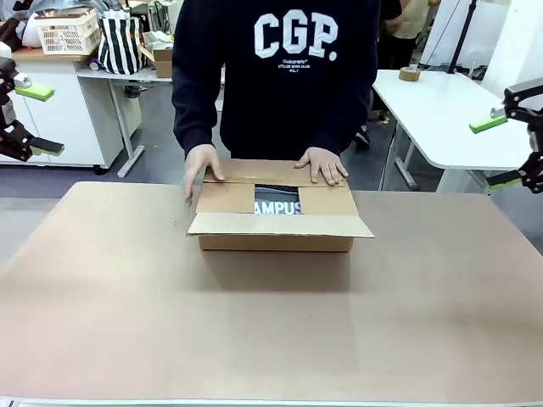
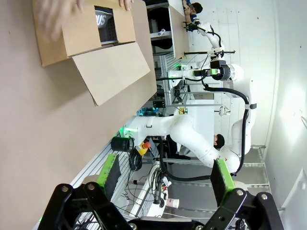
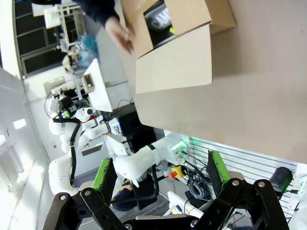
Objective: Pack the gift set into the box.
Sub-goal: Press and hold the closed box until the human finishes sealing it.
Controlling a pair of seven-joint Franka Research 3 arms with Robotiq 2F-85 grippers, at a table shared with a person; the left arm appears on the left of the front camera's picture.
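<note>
Ok so the box (image 1: 278, 212) sits mid-frame in the front view, on the desk (image 1: 271, 339), toward its far edge right by the person. Side flaps are folded in, and thru the gap btwn them you can see a dark item (image 1: 277, 204) w/ white print, prob the gift set, so I'd say packing is basically done and it's closing time. The person has one hand (image 1: 199, 170) at the box's far corner toward frame left and the other hand (image 1: 322, 165) flat on the far flap. The near flap sticks out flat toward the robot, not folded yet. Both arms are parked way out: left fingers (image 1: 34, 91) at the far left edge, right fingers (image 1: 488, 124) at the far right edge, both up off the desk. Both pairs are spread wide w/ nothing in them, and the wrist views back that up (left fingers (image 2: 109, 175), right fingers (image 3: 214, 167)). What could go wrong imo: if an arm comes in to fold that near flap while the hands are on top, it could bump or pinch them. Pushing the flap could also shove the light box across the desk, since only the hands pin it. And untaped flaps tend to spring back up. Can't tell if the item sits proud of the rim; if so, the flaps won't lie flat.
</note>
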